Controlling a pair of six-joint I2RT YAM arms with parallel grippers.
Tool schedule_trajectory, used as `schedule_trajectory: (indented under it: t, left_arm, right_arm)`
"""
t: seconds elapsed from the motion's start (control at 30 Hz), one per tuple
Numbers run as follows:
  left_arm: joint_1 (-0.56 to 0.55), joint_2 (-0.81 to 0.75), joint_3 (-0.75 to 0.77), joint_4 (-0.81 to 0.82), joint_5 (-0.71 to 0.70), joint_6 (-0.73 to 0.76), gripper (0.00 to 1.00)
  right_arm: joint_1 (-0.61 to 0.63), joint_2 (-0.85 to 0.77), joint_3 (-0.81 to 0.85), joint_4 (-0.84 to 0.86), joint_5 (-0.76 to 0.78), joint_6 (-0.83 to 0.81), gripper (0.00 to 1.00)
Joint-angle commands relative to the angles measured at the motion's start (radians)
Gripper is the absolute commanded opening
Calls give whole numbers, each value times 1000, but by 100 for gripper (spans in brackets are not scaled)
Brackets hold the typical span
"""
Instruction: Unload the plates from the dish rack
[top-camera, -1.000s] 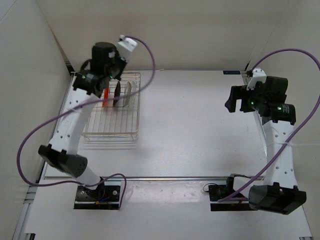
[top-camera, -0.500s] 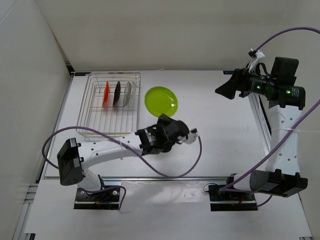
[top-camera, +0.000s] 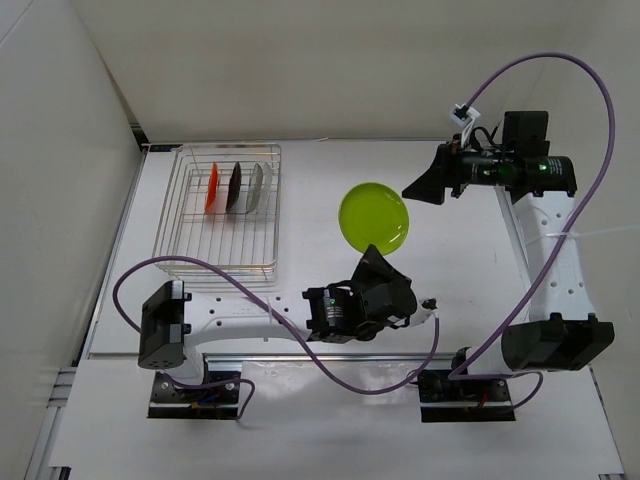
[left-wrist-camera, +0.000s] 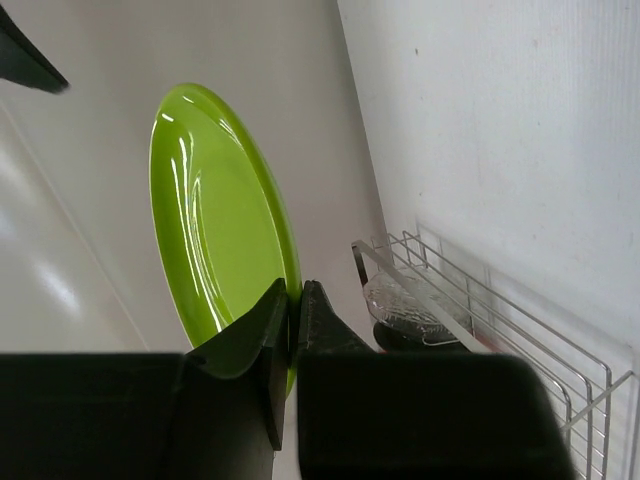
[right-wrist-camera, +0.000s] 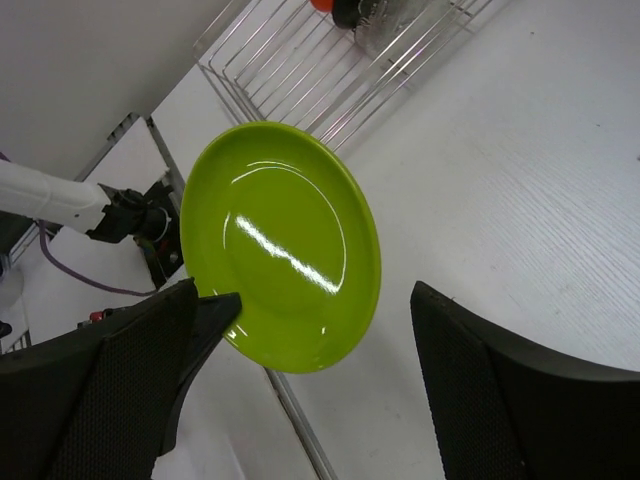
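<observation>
My left gripper (top-camera: 376, 262) is shut on the near rim of the lime green plate (top-camera: 374, 217) and holds it above the table, right of the dish rack (top-camera: 190, 215). In the left wrist view the fingertips (left-wrist-camera: 280, 300) pinch the plate's rim (left-wrist-camera: 220, 230). The orange plate (top-camera: 212, 188), the black plate (top-camera: 234, 187) and the clear glass plate (top-camera: 256, 187) stand on edge at the rack's far end. My right gripper (top-camera: 425, 186) is open, just right of the green plate and not touching it. In the right wrist view the plate (right-wrist-camera: 280, 240) is ahead of its spread jaws (right-wrist-camera: 305, 292).
The rack (right-wrist-camera: 330, 70) also shows at the top of the right wrist view. A metal rail (top-camera: 300, 355) runs along the table's near edge. White walls close in the back and both sides. The left arm's purple cable (top-camera: 200, 265) loops over the table beside the rack.
My left arm has lifted the green plate out of the rack and carried it right and nearer. My right arm has swung left towards the plate.
</observation>
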Motion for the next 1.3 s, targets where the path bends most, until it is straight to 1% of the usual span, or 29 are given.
schedule_trajectory:
  t: [0.0,0.03,0.2,0.3,0.33,0.4,0.53,0.57,0.63,0.67,0.7,0.77,0.8,0.93,0.97,1.03,1.07,1.13,1.17,1.2,1.27]
  left_arm:
    - [-10,-11,62,44,-51,30,11]
    - [-10,-11,71,58,-51,30,11]
    - [-10,-1,80,89,-51,68,11]
    - [-10,-1,90,89,-51,68,11]
    - [-10,-1,90,89,-51,68,11]
    - [-10,-1,90,98,-51,68,11]
    - [-1,-1,90,107,-51,77,11]
    - [-1,-1,90,107,-51,77,11]
    - [10,-1,80,116,-51,77,11]
    - [19,-1,71,125,-51,77,11]
    - [19,-1,71,125,-51,77,11]
    - [30,-1,61,135,-51,87,11]
    - [39,-1,61,135,-51,87,11]
    - [49,-1,61,112,-51,54,11]
    - [49,-1,61,65,-42,26,11]
    - [71,-1,61,64,-42,13,17]
    - [72,-11,50,64,-42,13,24]
    - [96,-11,50,55,-33,1,32]
    - [96,-11,50,41,-33,-15,44]
    - [107,-11,50,15,-24,-36,52]
    - [116,-11,60,-23,-12,-62,65]
  right_arm:
    - [28,3,-4,-11,1,-33,88]
    - [40,3,-4,-11,11,-42,86]
    - [80,23,-35,-21,65,-52,86]
    - [91,43,-35,-21,65,-52,79]
    - [91,43,-35,-21,74,-52,76]
    - [91,56,-24,-21,74,-52,65]
    - [114,65,-15,-40,74,-64,49]
    - [114,65,-15,-40,74,-64,40]
    - [114,74,-15,-40,83,-64,28]
    - [114,74,-15,-40,84,-64,25]
    - [114,74,-15,-40,84,-64,17]
    - [114,74,-15,-40,93,-55,8]
    - [114,74,-15,-40,93,-55,0]
    - [114,74,-15,-22,103,-33,0]
    - [114,74,-15,-22,113,-20,0]
    - [114,74,-5,-13,113,2,0]
    - [114,74,-5,-13,122,2,0]
    - [114,83,-5,-2,122,13,0]
    - [114,83,-5,7,122,25,0]
    - [114,83,-5,7,134,45,0]
    - [114,94,-5,36,151,63,0]
